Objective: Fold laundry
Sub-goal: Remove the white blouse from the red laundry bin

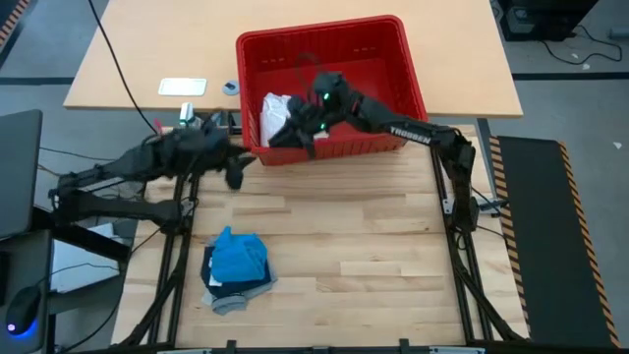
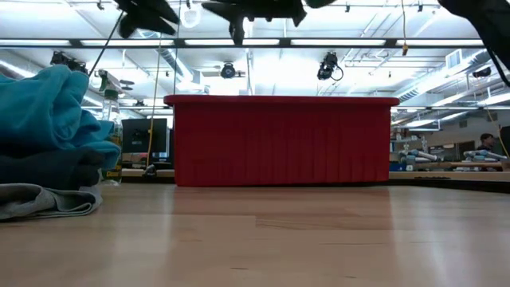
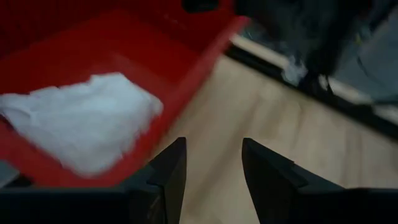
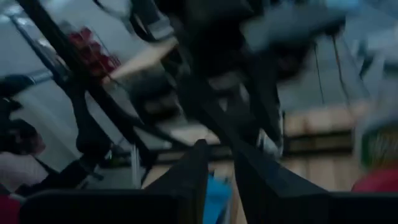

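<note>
Looking down, I see bare table (image 1: 373, 246) right of the folded stack, bright blue garment (image 1: 239, 256) on top, near-left. The white cloth (image 1: 275, 108) lies in the red basket (image 1: 393, 59) at the far edge. My left tool (image 1: 236, 175) hovers beside the basket's near-left corner, fingers spread, holding nothing. My right tool (image 1: 307, 138) hangs over the basket; I cannot tell its grip.

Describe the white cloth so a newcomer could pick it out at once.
Find the red basket at the table's far edge. The white cloth lies crumpled inside it, in the corner on the left arm's side, right beside the right gripper. It is the only white piece; the other laundry is stacked out on the wooden table.
</note>
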